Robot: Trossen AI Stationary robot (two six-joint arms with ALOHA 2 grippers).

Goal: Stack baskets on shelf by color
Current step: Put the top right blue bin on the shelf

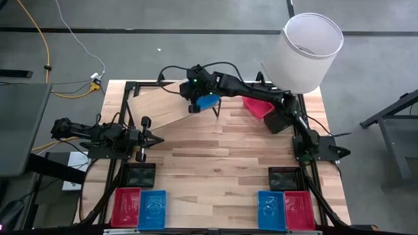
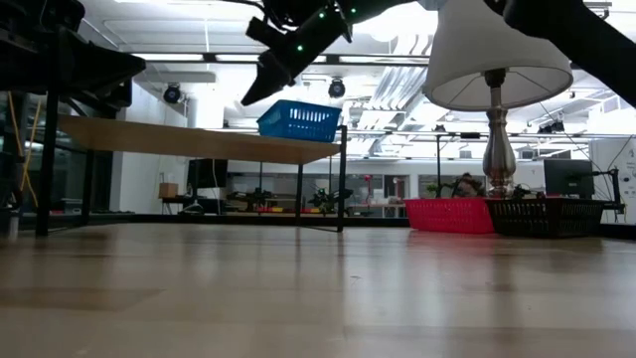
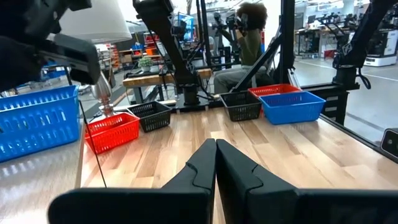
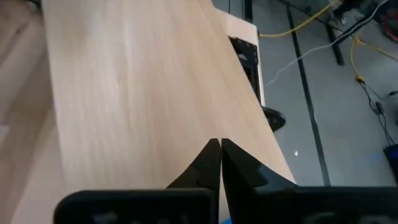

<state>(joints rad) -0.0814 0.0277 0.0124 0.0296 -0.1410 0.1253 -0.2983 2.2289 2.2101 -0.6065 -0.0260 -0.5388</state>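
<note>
In the upper middle of the high view, the right gripper (image 1: 194,98) hangs over the shelf (image 1: 163,108), fingers clenched on nothing. The blue basket (image 1: 209,101) sits on the shelf end just beside it. The left gripper (image 1: 153,139), also clenched, waits at middle left, farther away.

Colours observed: baskets, shelf, desk, lampshade

Blue basket (image 2: 299,120) on pale wooden shelf (image 2: 199,141); red basket (image 2: 450,215) beside black basket (image 2: 544,217); desk (image 1: 215,163) striped light wood; lampshade (image 1: 305,52) white.
</note>
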